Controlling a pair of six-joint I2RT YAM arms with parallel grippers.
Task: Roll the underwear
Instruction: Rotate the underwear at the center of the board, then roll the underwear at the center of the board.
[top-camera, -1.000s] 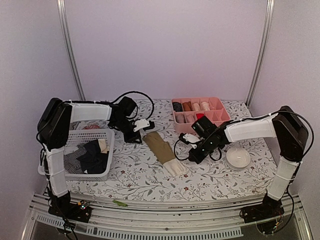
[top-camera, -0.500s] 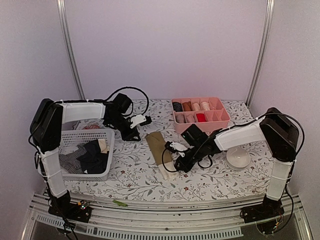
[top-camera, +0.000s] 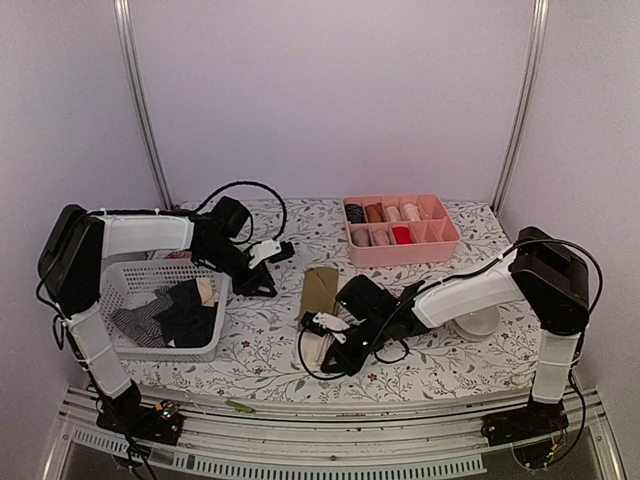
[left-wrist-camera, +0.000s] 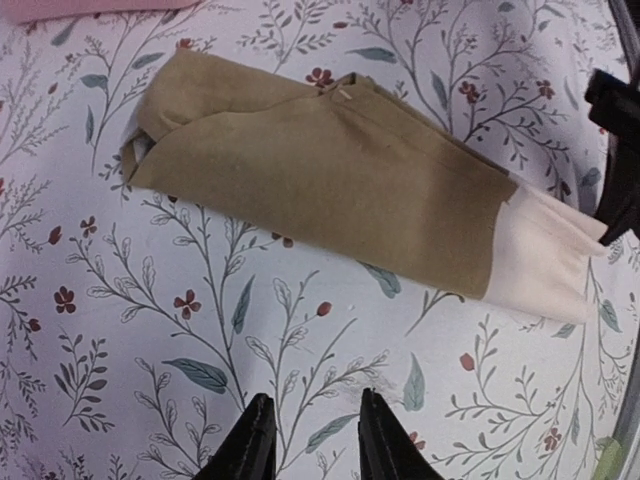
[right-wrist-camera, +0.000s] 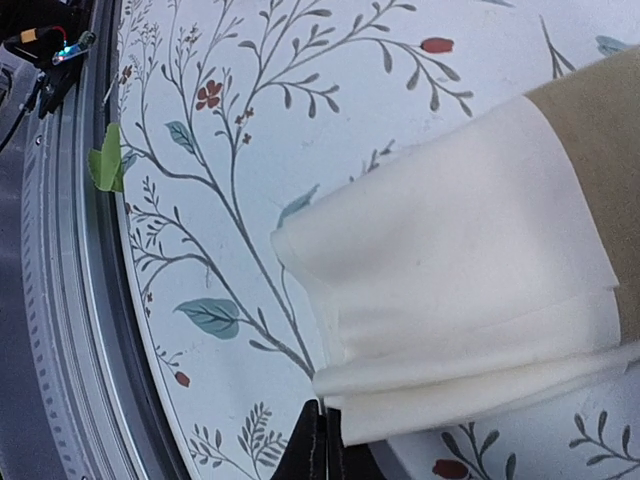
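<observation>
One garment matters now: the olive-tan underwear (top-camera: 320, 288) lies folded into a long strip in the middle of the table (top-camera: 265, 345). Its long axis runs far to near, and its cream end (right-wrist-camera: 450, 270) is on the near side. Our right gripper (right-wrist-camera: 318, 445) sits at that cream end, fingers pressed together against the hem's corner; whether a layer is nipped, we can't tell. Our left gripper (left-wrist-camera: 315, 445) hovers off the strip's left flank, fingers slightly spread, holding nothing. We judge the right arm nearer, and the roll should run from near end to far.
</observation>
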